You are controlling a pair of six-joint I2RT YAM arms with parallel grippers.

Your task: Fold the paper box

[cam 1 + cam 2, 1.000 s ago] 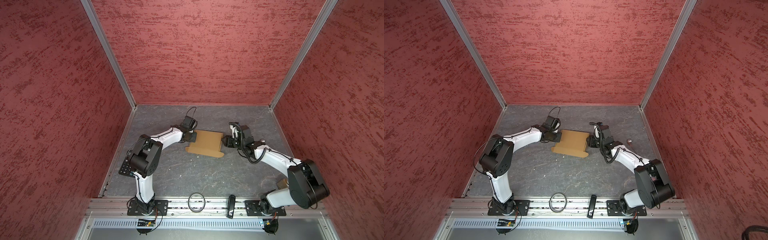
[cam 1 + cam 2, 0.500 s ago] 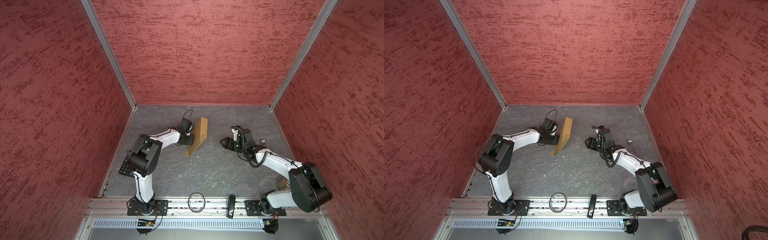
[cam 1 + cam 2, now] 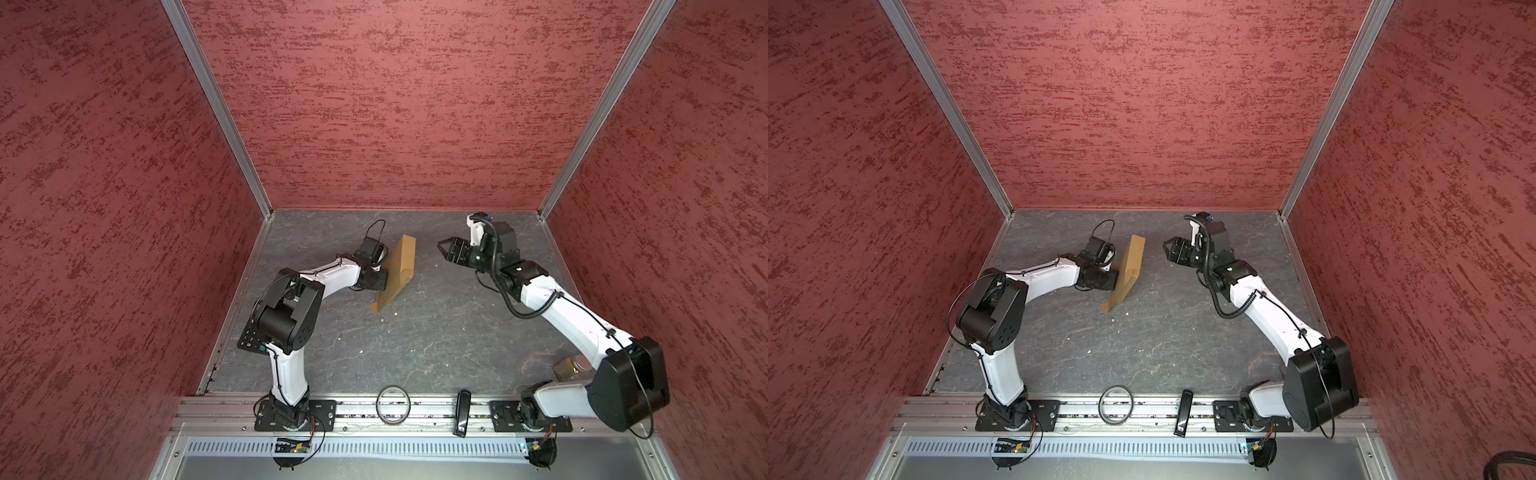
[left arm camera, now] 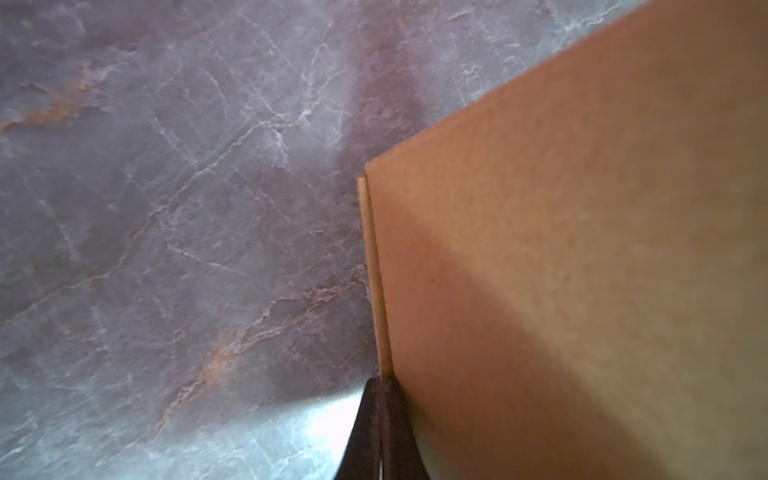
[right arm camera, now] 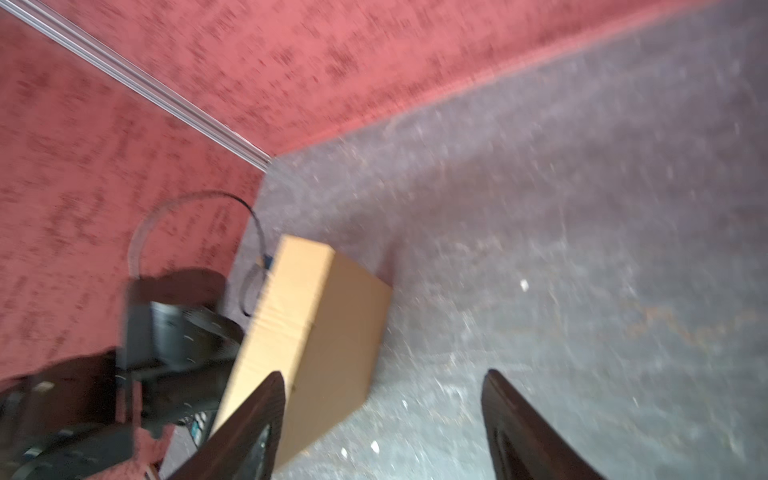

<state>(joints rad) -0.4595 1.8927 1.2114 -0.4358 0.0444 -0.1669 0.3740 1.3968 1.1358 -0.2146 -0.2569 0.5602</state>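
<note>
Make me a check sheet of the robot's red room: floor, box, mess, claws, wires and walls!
Surface: grey marbled tabletop, a few white crumbs.
Job's things: plain tan cardboard paper box, tipped up on edge, leaning.
Clutter: black ring and black bar-shaped object on the front metal rail; amber jar behind the right arm's base.
Grippers: left gripper shut on the paper box's edge; right gripper open, empty, apart from the box.
Cables: black cable loop at the left wrist; black cable hanging along the right arm.
Surroundings: red textured walls, aluminium corner posts.
</note>
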